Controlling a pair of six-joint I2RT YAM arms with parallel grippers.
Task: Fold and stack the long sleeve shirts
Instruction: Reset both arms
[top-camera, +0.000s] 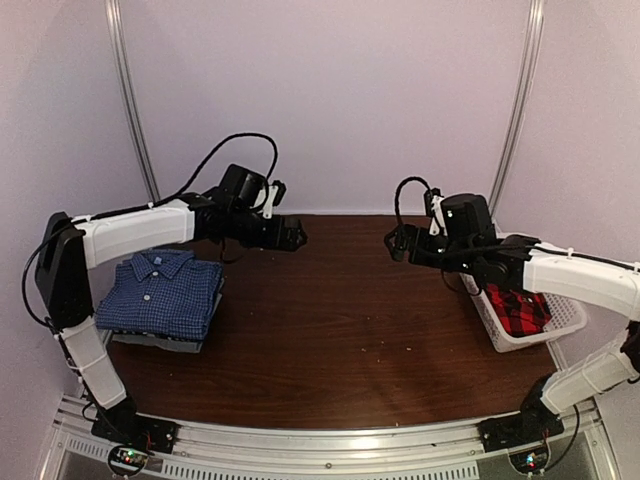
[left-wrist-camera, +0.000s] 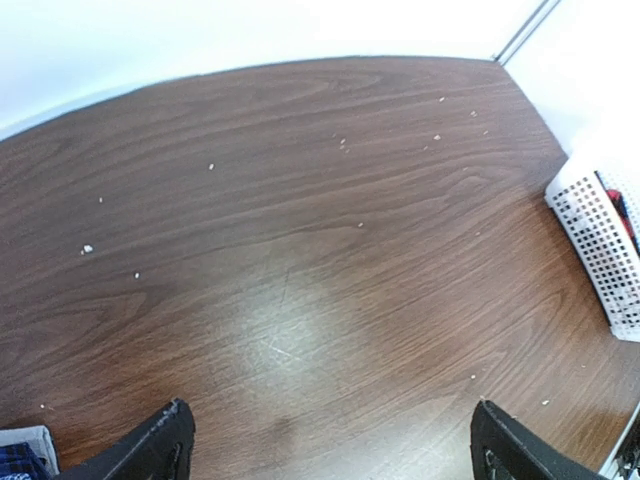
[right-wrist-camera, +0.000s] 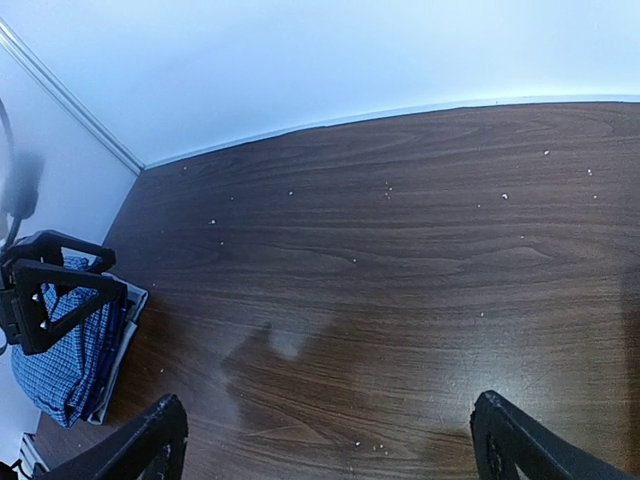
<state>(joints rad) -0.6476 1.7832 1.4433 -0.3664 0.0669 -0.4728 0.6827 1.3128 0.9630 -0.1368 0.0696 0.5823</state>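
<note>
A folded dark blue plaid shirt (top-camera: 162, 292) lies on top of a lighter folded shirt (top-camera: 170, 342) at the table's left edge; the stack also shows in the right wrist view (right-wrist-camera: 70, 350). A red-and-black plaid shirt (top-camera: 518, 308) lies in the white basket (top-camera: 490, 322) at the right. My left gripper (top-camera: 296, 236) is open and empty, held above the back middle of the table. My right gripper (top-camera: 392, 244) is open and empty, facing it from the right. In each wrist view only bare wood lies between the fingertips (left-wrist-camera: 160, 440) (right-wrist-camera: 150, 440).
The brown wooden table (top-camera: 340, 310) carries scattered white crumbs. The basket's slatted wall shows at the right of the left wrist view (left-wrist-camera: 600, 240). White walls and two metal poles (top-camera: 130, 100) close the back. The left arm's gripper shows at the left of the right wrist view (right-wrist-camera: 50, 290).
</note>
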